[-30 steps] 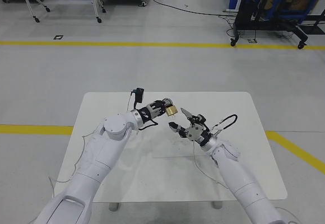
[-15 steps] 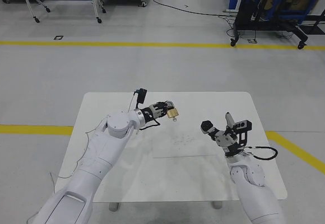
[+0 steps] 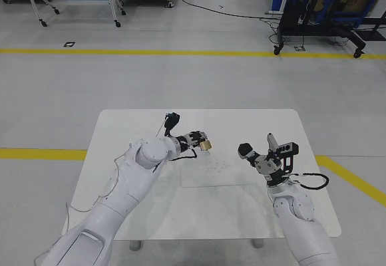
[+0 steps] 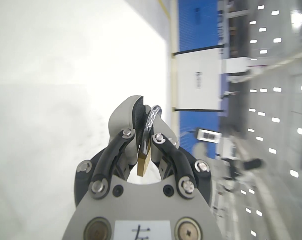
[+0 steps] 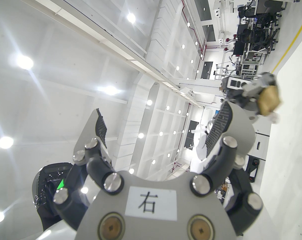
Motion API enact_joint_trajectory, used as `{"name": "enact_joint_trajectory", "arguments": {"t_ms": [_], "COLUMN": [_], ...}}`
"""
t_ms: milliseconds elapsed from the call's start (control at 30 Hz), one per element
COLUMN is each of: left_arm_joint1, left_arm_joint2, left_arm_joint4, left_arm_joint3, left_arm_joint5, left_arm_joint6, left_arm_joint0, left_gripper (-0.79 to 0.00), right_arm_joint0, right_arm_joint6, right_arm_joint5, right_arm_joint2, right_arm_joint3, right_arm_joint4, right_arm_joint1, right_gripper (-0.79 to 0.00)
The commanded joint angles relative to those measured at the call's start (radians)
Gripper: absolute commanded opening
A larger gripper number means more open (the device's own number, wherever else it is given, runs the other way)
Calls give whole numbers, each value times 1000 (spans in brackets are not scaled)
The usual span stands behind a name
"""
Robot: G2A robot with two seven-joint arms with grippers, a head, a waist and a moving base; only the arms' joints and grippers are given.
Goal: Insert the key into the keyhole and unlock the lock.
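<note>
Two tools over worktop (image 3: 246, 213): left tool (image 4: 147, 123) clamped on brass lock (image 4: 143, 163), near worktop centre; right tool (image 5: 163, 116) spread wide, well apart, right side.

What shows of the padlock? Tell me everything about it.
The padlock has a small brass-coloured block body and a shiny silvery shackle. It is held above the white table, edge-on between the pads of the left gripper, which clamp its shackle with the body toward the palm. The open right gripper is apart from it. Whether it is locked cannot be told.
</note>
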Motion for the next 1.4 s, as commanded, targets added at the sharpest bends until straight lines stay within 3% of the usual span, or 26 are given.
{"name": "enact_joint_trajectory", "arguments": {"t_ms": [0, 267, 300, 333, 600, 733, 833, 1000, 1200, 1367], "left_arm_joint1": [-6, -41, -44, -47, -45, -26, -6, 34, 85, 106], "left_arm_joint2": [61, 158, 163, 168, 141, 89, 32, -74, -221, -299], "left_arm_joint4": [130, 227, 227, 231, 204, 179, 171, 197, 261, 299], "left_arm_joint3": [16, 107, 116, 127, 161, 132, 82, -82, -331, -468], "left_arm_joint5": [78, 129, 126, 124, -6, -75, -109, -193, -299, -357], "left_arm_joint6": [-57, -127, -135, -147, -219, -223, -164, -2, 150, 261], "left_arm_joint0": [-14, -78, -83, -89, -114, -96, -62, 49, 241, 369], "left_gripper": [-785, -785, -440, -6, 0, 0, 0, 0, 0, 0], "right_arm_joint0": [0, 0, 0, 0, 0, 0, 0, 0, 0, 0], "right_arm_joint6": [0, 0, 0, 0, 0, 0, 0, 0, 0, 0], "right_arm_joint5": [0, 0, 0, 0, 0, 0, 0, 0, 0, 0], "right_arm_joint2": [0, 0, 0, 0, 0, 0, 0, 0, 0, 0], "right_arm_joint3": [0, 0, 0, 0, 0, 0, 0, 0, 0, 0], "right_arm_joint4": [0, 0, 0, 0, 0, 0, 0, 0, 0, 0], "right_arm_joint1": [0, 0, 0, 0, 0, 0, 0, 0, 0, 0], "right_gripper": [0, 0, 0, 0, 0, 0, 0, 0, 0, 0]}}
